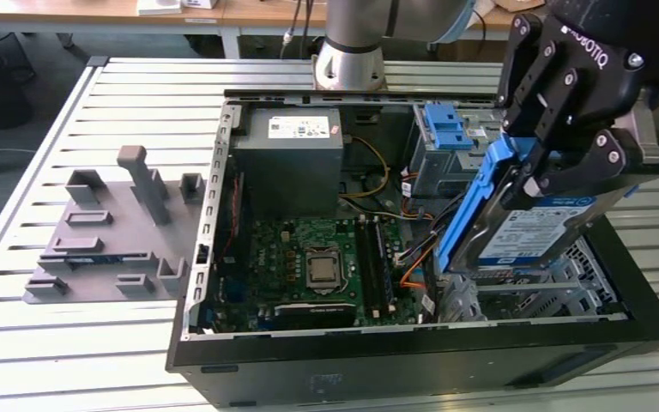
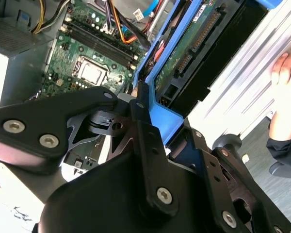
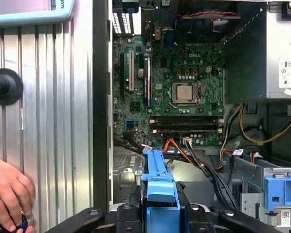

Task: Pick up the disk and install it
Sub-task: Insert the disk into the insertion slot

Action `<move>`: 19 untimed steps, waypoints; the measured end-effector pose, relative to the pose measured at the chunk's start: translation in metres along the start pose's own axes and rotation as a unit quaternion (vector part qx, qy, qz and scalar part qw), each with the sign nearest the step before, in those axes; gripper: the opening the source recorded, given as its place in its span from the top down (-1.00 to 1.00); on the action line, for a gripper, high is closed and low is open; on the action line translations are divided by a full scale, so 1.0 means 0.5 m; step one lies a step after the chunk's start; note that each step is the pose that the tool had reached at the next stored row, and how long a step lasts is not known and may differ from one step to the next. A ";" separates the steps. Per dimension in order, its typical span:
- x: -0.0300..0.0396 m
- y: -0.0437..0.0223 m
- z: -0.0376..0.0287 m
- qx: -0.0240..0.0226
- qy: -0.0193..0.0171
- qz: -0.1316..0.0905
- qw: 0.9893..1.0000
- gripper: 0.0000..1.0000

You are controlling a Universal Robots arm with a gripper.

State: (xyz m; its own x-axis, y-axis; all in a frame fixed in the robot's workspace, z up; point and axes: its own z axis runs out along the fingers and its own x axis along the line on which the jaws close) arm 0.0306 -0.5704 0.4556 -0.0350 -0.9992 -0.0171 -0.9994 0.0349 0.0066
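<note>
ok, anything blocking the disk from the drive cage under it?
The claw holds the disk tilted, with its lower end just above the metal drive cage. No solid part visibly sits between them. The orange and black cables run close by the blue bracket at its lower end and might snag.

The disk tilts over the case that holds the motherboard.

Motherboard close in both wrist views
</note>
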 end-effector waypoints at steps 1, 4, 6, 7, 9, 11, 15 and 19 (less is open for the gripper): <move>0.000 -0.005 0.001 0.000 0.000 0.000 1.000 0.27; 0.000 -0.017 0.003 0.000 0.000 0.000 1.000 0.27; 0.000 -0.022 0.004 0.000 0.000 0.000 1.000 0.27; 0.000 -0.025 0.005 0.000 0.000 0.001 1.000 0.27; 0.000 -0.031 0.006 0.000 0.000 0.001 1.000 0.27; 0.000 -0.037 0.008 0.000 0.000 0.001 1.000 0.27; 0.000 -0.049 0.010 0.000 0.000 0.001 1.000 0.27; -0.001 -0.058 0.013 0.000 0.000 0.001 1.000 0.27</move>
State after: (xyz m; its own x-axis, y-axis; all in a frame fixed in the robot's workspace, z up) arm 0.0594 -0.5710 0.4487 -0.0361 -0.9992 -0.0169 -0.9993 0.0360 0.0066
